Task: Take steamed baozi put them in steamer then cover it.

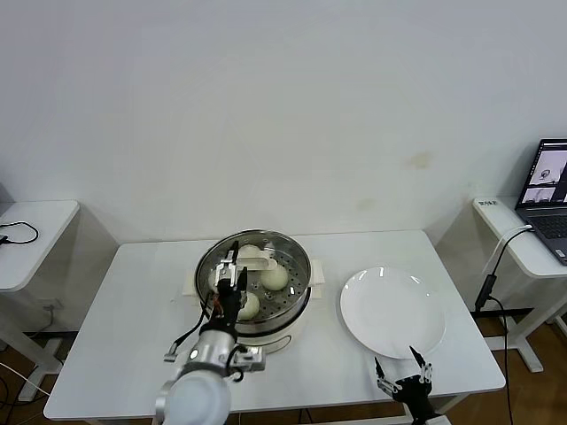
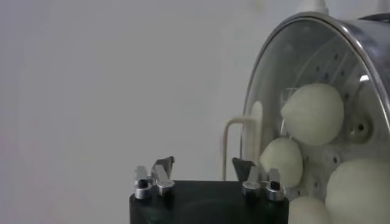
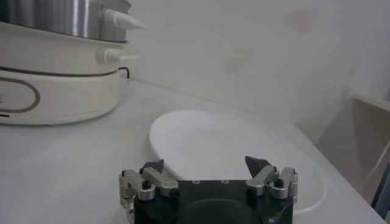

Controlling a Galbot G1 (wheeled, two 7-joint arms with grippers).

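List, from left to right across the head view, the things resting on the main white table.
Steamer with the cover on it, baozi visible inside and the left gripper above it → white plate → right gripper at the table's near edge.

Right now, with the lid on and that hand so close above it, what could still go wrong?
The left hand, open, sits right by the cover's white handle; if it pulls away crooked, a finger might catch the handle and drag the cover off the steamer. The baozi sit below the glass, and the cover sits flat. The right hand waits open by the plate.
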